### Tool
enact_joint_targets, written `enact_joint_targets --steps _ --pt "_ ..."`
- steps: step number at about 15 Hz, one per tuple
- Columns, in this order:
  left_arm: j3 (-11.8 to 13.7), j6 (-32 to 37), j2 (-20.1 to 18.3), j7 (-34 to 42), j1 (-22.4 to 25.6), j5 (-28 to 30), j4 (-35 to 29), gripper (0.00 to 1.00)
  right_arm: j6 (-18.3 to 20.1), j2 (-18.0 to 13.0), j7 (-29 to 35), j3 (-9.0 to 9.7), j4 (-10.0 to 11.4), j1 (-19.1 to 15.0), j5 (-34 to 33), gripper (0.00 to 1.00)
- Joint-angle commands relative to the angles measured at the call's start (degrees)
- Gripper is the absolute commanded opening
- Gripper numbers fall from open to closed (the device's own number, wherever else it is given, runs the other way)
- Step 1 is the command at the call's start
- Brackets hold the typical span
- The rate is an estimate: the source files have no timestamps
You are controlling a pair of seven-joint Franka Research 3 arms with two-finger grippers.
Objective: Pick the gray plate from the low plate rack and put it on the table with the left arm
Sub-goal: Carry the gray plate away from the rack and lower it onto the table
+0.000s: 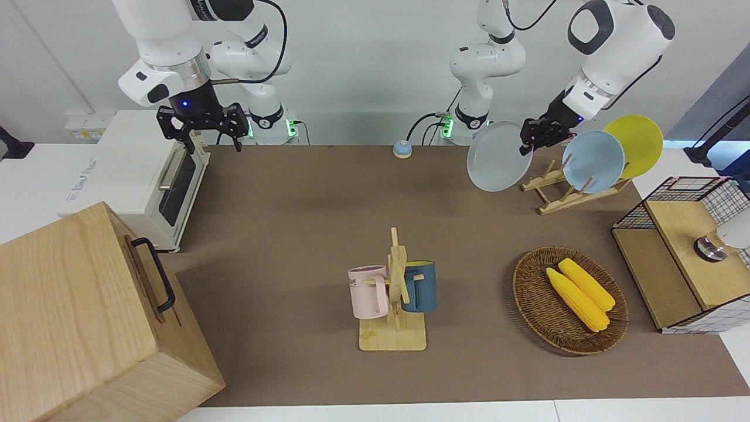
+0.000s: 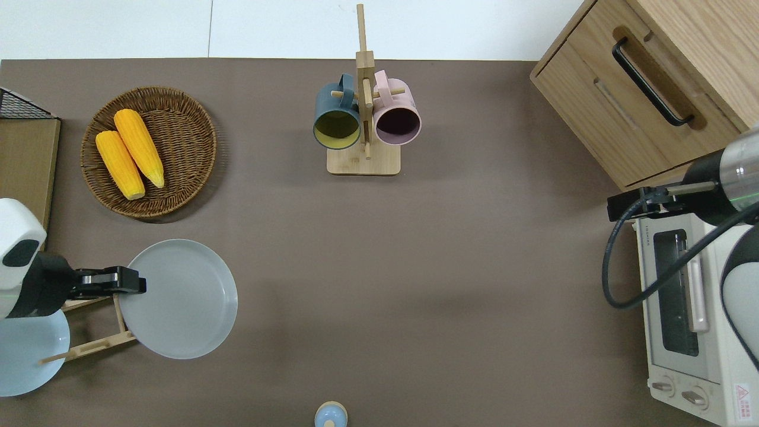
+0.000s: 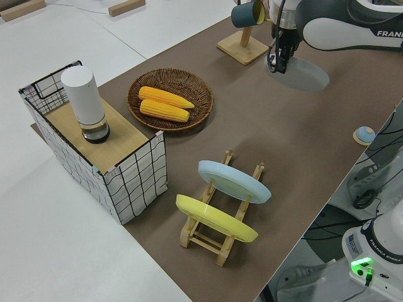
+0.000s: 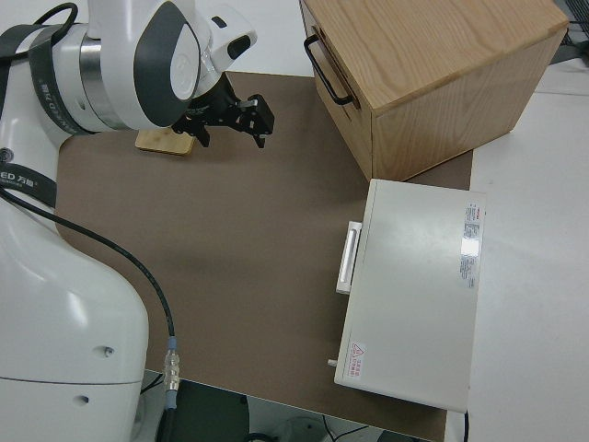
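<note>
Over the matte table, smooth round gray plate.

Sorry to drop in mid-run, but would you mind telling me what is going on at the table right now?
The left gripper is shut on the rim of the gray plate and holds it in the air, clear of the low plate rack, over bare table. The light blue plate and the yellow plate stand in the rack's slots. The plate has not yet been set down. The right arm is parked, its gripper open.
</note>
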State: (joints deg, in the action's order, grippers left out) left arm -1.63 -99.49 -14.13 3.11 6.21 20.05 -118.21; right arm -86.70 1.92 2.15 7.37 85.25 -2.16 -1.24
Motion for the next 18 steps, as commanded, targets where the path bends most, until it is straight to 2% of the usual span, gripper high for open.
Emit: enact_joint_targets --steps 1,6,18 --pt "0.1 -7.1 -0.2 0.0 -1.8 3.3 -6.1 0.00 0.9 0.5 0.7 1.15 -1.2 -1.3 -0.2 0.983" --pt "0.1 -15.3 0.2 0.2 -5.2 5.2 -12.2 0.00 0.9 0.5 0.7 1.15 -1.1 -1.3 -0.2 0.983" --pt "0.1 -27.0 8.3 11.7 -6.3 5.4 -19.6 0.00 0.9 0.5 0.8 1.15 -1.2 -1.3 -0.2 0.983"
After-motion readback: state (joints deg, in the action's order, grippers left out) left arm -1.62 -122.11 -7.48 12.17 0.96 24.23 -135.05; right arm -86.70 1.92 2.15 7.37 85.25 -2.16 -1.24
